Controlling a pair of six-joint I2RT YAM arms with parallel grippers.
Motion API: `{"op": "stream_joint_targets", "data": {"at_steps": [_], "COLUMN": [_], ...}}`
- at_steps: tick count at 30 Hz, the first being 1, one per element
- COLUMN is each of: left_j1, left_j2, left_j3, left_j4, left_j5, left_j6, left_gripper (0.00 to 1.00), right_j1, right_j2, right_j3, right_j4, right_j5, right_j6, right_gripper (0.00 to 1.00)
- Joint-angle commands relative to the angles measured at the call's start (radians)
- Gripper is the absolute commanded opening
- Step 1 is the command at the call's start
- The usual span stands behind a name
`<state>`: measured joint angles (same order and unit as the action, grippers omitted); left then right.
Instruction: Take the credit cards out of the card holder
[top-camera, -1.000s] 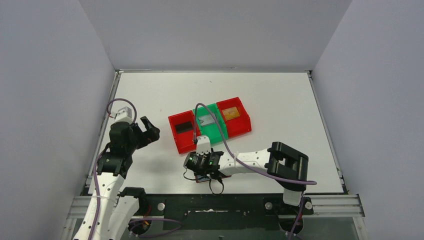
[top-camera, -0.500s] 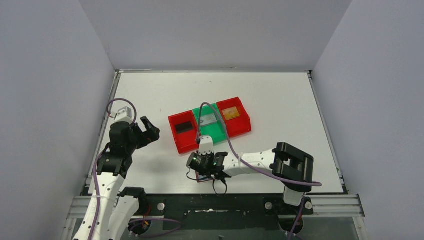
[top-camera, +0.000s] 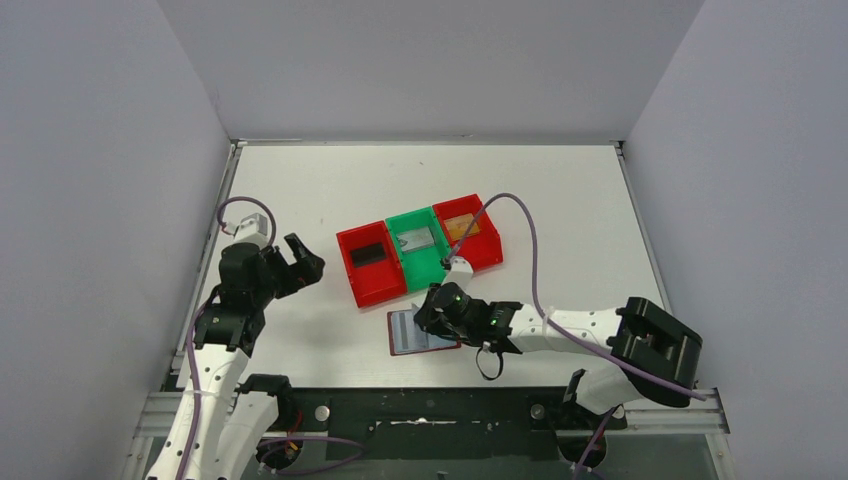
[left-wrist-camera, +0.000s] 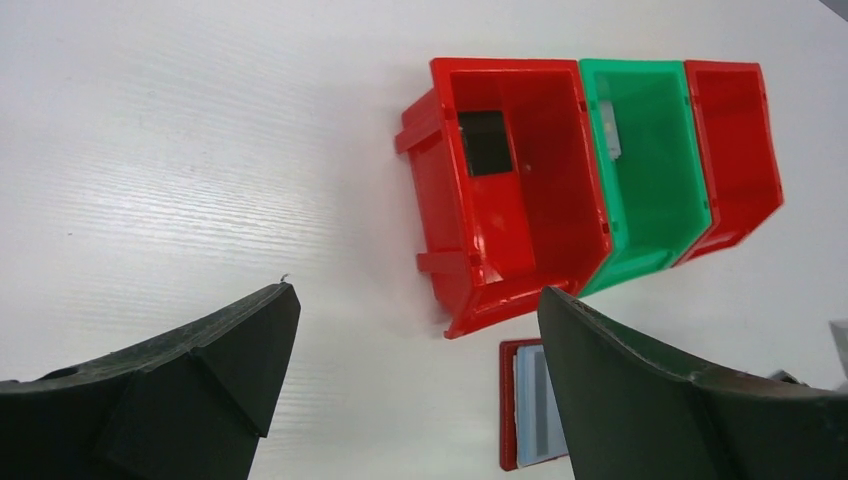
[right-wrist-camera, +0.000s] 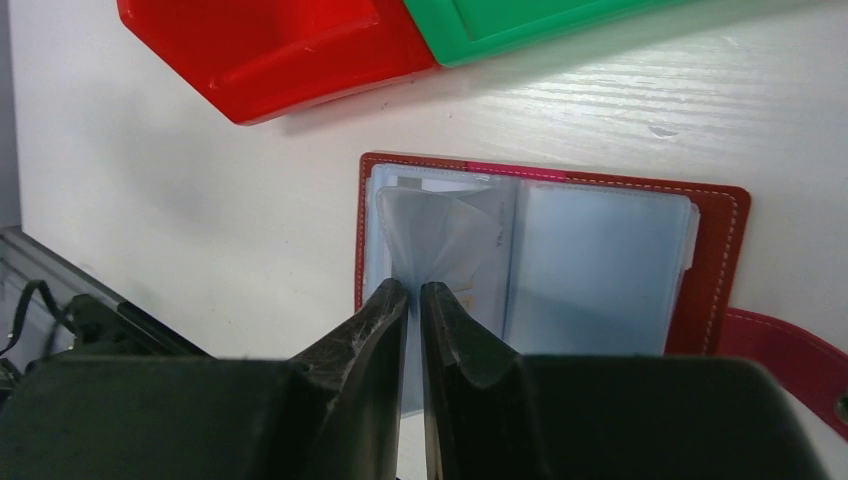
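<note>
1. Since 1 second ago the right arm has swung out to the right and uncovered the card holder (top-camera: 415, 333). It lies open and flat on the table (top-camera: 560, 200), just in front of the bins.
2. On the right gripper (right-wrist-camera: 413, 292), the fingers are almost together and nip a clear pocket leaf (right-wrist-camera: 440, 235) of the holder's left page, drawing it up to the tips. Whether a card sits inside that leaf cannot be told.
3. The left gripper (top-camera: 303, 262) is unchanged in place, spread wide and holding nothing, well to the left of the bins.
4. The 3 bins stand side by side, touching:
   - the left red bin (top-camera: 375, 290) holds a black card (top-camera: 368, 254);
   - the green bin (top-camera: 430, 270) holds a silver-grey card (top-camera: 417, 240);
   - the right red bin (top-camera: 485, 250) holds a gold-tan card (top-camera: 457, 229), and the right arm's cable (top-camera: 530, 250) crosses above it.
5. The snap tab (right-wrist-camera: 790, 350) lies out flat past the holder's right edge.
</note>
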<state>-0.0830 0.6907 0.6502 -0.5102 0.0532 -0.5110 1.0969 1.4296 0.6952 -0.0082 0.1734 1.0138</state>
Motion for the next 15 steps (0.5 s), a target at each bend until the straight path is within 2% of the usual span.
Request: {"op": "stream_joint_targets", "data": {"at_steps": [1, 5, 7, 15], "left_j1": [0.005, 0.0, -0.017, -0.227], "left_j2": [-0.016, -0.022, -0.026, 0.004], "left_j3": [0.011, -0.045, -0.065, -0.04], "left_j4": [0.086, 0.173, 0.213, 0.204], "left_j5": [0.154, 0.378, 0.444, 0.351], "left_j6": [-0.003, -0.106, -0.141, -0.132], "left_gripper": [0.91, 0.85, 0.84, 0.8], "right_j1": [-0.057, -0.098, -0.112, -0.169], "right_j2": [-0.079, -0.123, -0.143, -0.252], "right_j3": [-0.122, -0.229, -0.275, -0.382], "right_j4": [0.279, 0.369, 0.381, 0.41], "right_j5": [-0.118, -0.151, -0.149, -0.159], "right_j6": [0.069, 0.105, 0.118, 0.147], "right_gripper": [0.13, 0.15, 0.16, 0.18]}}
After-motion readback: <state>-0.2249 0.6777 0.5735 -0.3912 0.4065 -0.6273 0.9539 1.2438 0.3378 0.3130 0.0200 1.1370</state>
